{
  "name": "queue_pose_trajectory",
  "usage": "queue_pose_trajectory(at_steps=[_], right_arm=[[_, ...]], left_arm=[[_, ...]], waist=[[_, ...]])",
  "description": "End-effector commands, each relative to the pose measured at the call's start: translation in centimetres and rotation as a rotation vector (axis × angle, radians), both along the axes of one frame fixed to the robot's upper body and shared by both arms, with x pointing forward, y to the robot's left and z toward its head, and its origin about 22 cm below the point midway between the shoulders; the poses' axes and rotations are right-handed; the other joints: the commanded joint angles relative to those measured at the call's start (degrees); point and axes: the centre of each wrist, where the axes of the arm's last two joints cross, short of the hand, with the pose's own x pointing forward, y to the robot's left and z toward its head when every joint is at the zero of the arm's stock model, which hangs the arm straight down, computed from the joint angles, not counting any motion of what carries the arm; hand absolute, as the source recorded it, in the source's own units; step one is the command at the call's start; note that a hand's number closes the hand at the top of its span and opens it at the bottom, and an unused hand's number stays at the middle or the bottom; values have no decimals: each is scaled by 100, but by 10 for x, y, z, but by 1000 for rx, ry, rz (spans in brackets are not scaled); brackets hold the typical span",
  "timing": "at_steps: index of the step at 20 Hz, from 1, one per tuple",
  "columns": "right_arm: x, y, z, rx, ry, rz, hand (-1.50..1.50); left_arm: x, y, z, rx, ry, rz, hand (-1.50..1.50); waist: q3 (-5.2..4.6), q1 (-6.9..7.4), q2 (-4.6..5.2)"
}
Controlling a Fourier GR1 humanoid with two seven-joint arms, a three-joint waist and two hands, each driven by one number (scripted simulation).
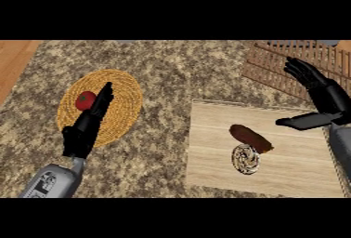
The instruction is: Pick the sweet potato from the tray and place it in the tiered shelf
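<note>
A: Sweet potato (pixel 250 137), where?

B: On the tray (pixel 212 172), the pale wood board at right-centre of the granite counter (pixel 171 65). Lies diagonal, brown, upper-left to lower-right. Its lower end is touching or just overlapping a patterned round thing (pixel 245 159), black and white swirls, can't tell what it is.

A: Anything got hold of it?

B: No. R hand (pixel 316 90) is above the tray's far right edge, apart from the potato. Fingers straight, pointing up and left, thumb stuck out low toward the tray. Spread wide, holding nothing.

A: L hand?

B: L hand (pixel 89 125) is over the woven round mat (pixel 103 107) at left. Fingers straight, together, pointing up. Nothing held. Tips sit just beside a tomato (pixel 85 99), red w/ green top, lying on the mat's upper left. Can't tell if they touch it.

A: Shelf?

B: Tiered shelf (pixel 288 65) in the top right corner, brown wood slats. Just beyond the tray's far edge, behind the R hand.
</note>
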Motion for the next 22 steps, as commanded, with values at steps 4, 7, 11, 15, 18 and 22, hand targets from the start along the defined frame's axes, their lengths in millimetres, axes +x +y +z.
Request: queue_pose_trajectory(at_steps=[4,7,11,15,18,22], right_arm=[[4,-12,33,-292,24,207,-150],[12,23,56,-366,9,238,-150],[6,25,89,-577,45,262,-150],[-5,48,109,-814,59,335,-150],[-23,57,117,-968,31,351,-150],[-50,79,128,-1036,25,308,-150]], left_arm=[[-1,7,1,9,25,10,0],[9,-1,-8,-10,32,-5,0],[-13,-1,-3,-15,26,16,0],[-6,-2,-8,5,24,38,0],[-5,9,-5,12,12,36,0],[-8,11,-17,5,31,45,0]], waist=[[-15,-90,-73],[-22,-169,-74],[-22,-124,-114],[-25,-203,-117],[-23,-239,-122],[-21,-246,-106]])
